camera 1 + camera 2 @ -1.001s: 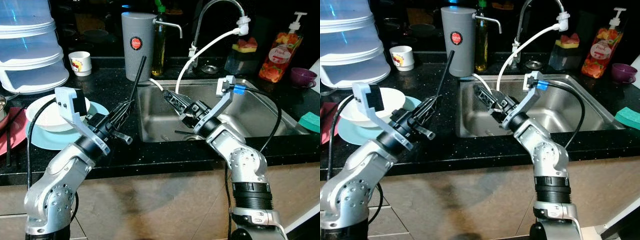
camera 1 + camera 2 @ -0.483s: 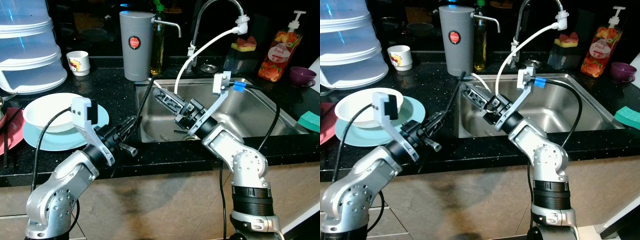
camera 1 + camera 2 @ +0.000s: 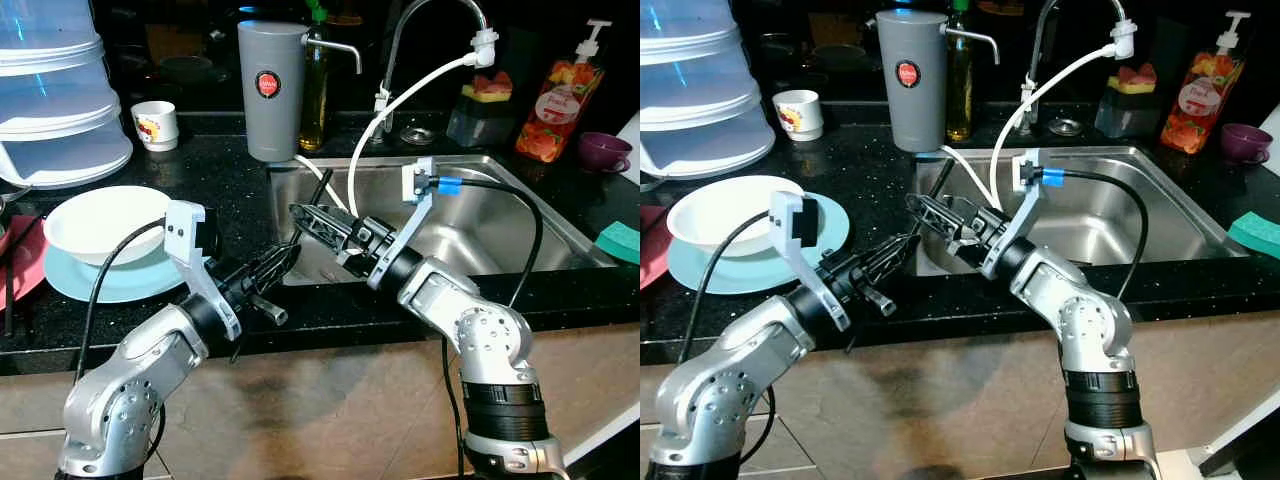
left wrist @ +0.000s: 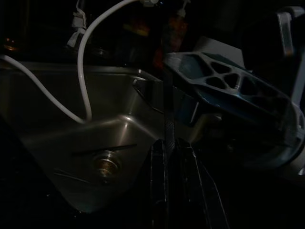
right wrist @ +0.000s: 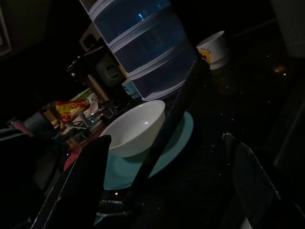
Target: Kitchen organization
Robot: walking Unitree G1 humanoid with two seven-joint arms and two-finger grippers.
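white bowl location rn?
The white bowl sits on the teal plate on the black counter, to the robot's left of the sink, before the stacked containers.

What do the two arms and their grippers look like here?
Both arms are silver with rounded, bolted joints and black ribbed collars. Left gripper and right gripper have long black lattice fingers. Each wrist carries a grey camera bracket and black cable; the right's has a blue plug.

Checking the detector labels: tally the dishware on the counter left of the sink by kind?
Bowl: 1
Plate: 1
Cup: 1
Total: 3
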